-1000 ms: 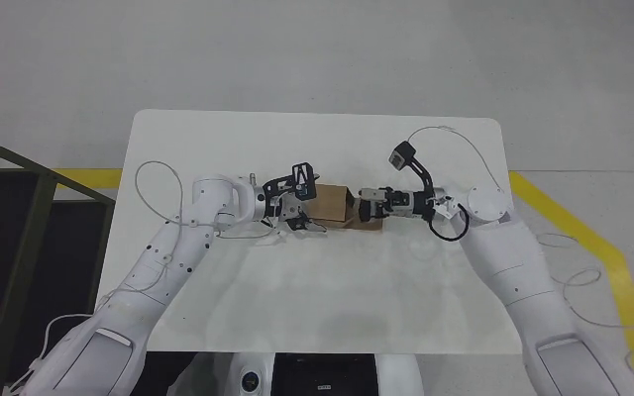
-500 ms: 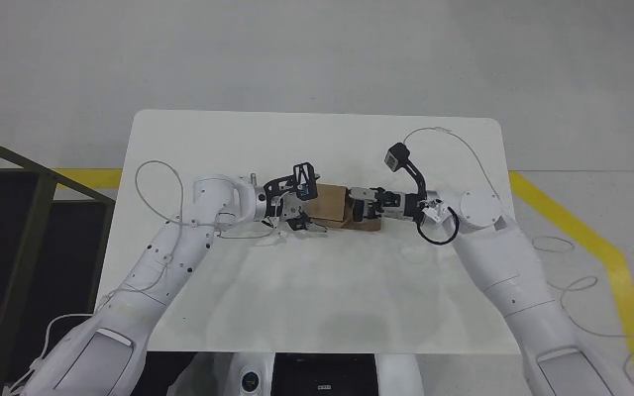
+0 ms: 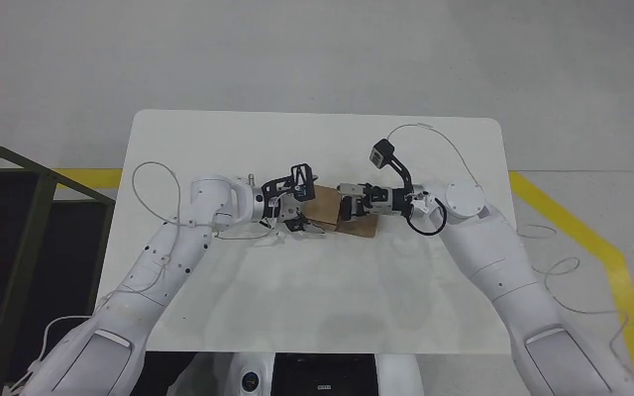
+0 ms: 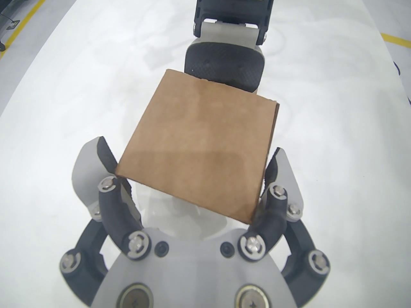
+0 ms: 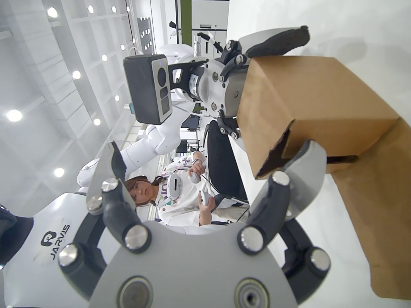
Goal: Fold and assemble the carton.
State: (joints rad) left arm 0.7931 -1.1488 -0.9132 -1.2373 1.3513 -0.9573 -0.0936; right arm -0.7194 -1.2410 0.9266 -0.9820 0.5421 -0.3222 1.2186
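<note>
A brown carton [image 3: 328,206] is held just above the middle of the white table [image 3: 198,139]. My left gripper [image 3: 300,205] is open around its near end, one finger [image 4: 107,158] at each lower corner of the carton [image 4: 199,149]. My right gripper [image 3: 349,206] stands open at the opposite end. One of its fingers [image 5: 305,165] presses at the torn open end of the carton [image 5: 314,97], and the other finger [image 5: 112,165] stays clear in the air. A long flap [image 5: 369,213] hangs from that end. The right finger's pad [image 4: 224,65] shows behind the carton's far edge.
A thin cable [image 3: 149,188] loops over the table beside the left arm, and another [image 3: 446,139] arcs above the right wrist. A dark railing [image 3: 30,188] stands off the table's left edge. Bare tabletop lies in front of and behind the carton.
The right arm has slid left, bringing its open gripper up against the carton's end. The carton has tilted a little. The left arm has barely moved.
</note>
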